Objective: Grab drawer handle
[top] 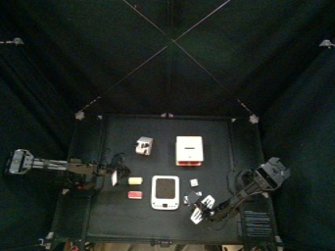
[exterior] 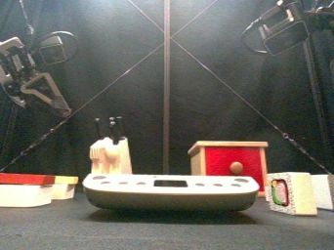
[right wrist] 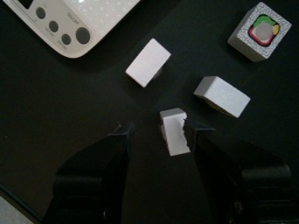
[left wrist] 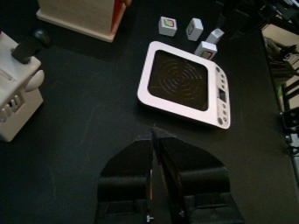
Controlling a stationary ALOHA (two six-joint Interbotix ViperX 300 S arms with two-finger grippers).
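The drawer (top: 191, 147) is a small white box with a red-orange edge, standing at the table's back middle. From the front its red face (exterior: 229, 164) shows a round knob handle (exterior: 236, 168). In the left wrist view the drawer (left wrist: 82, 16) lies well beyond my left gripper (left wrist: 155, 150), whose jaws are shut together and empty. My right gripper (right wrist: 163, 133) hangs open over the front right of the table, far from the drawer. A small white block (right wrist: 173, 133) lies on the table below its gap.
A flat white device with a dark screen (top: 165, 191) lies front centre. A white-and-black object (top: 143, 147) stands left of the drawer. Small white blocks (right wrist: 149, 63) and a coloured cube (right wrist: 260, 28) are scattered under the right gripper. Low flat blocks (exterior: 26, 187) sit front left.
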